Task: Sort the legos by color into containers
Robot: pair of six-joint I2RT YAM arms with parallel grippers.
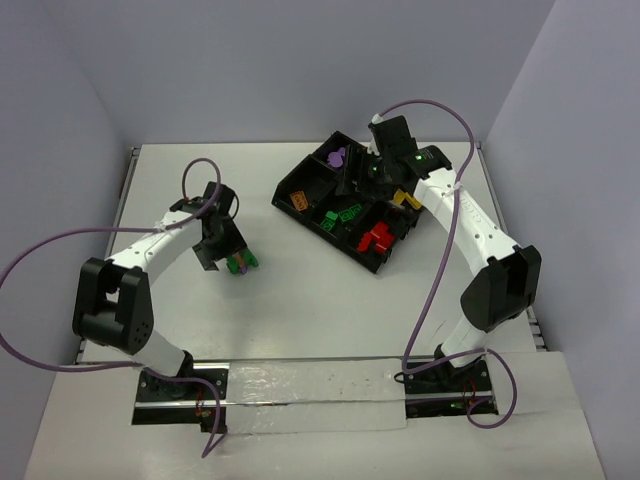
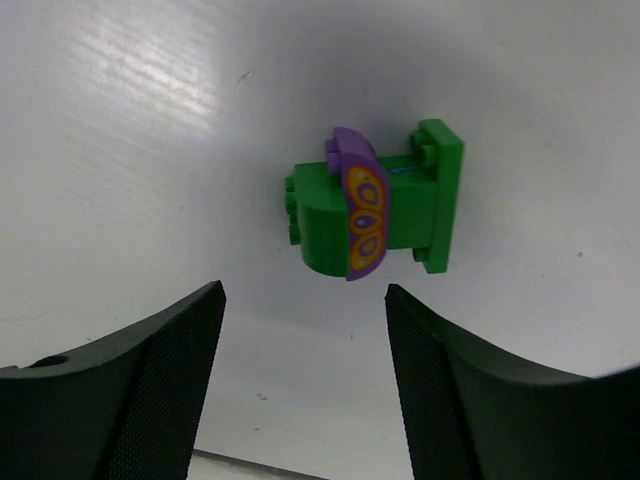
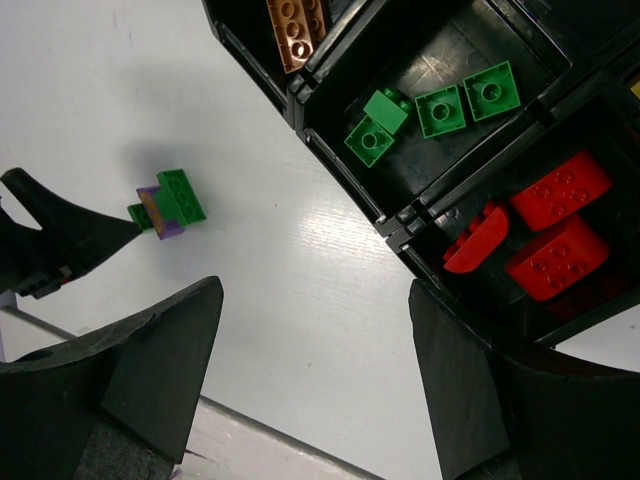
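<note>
Green brick (image 2: 320, 225) with purple tile (image 2: 362, 215) stuck on it lies on bench (image 2: 150, 150), just ahead of left tool (image 2: 302, 295), jaws apart, empty. Right tool (image 3: 315, 300) apart over tray (image 3: 395, 225). Light, stiff, slick glossy plastic. Pinch the flat green sides. Probably needs splitting by colour.

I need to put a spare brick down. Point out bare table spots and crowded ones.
Free: table between the green-purple lego and the tray, and the far-left corner beyond the left arm. Crowded: the tray's sections with green bricks and red bricks, and under the left hand.
</note>
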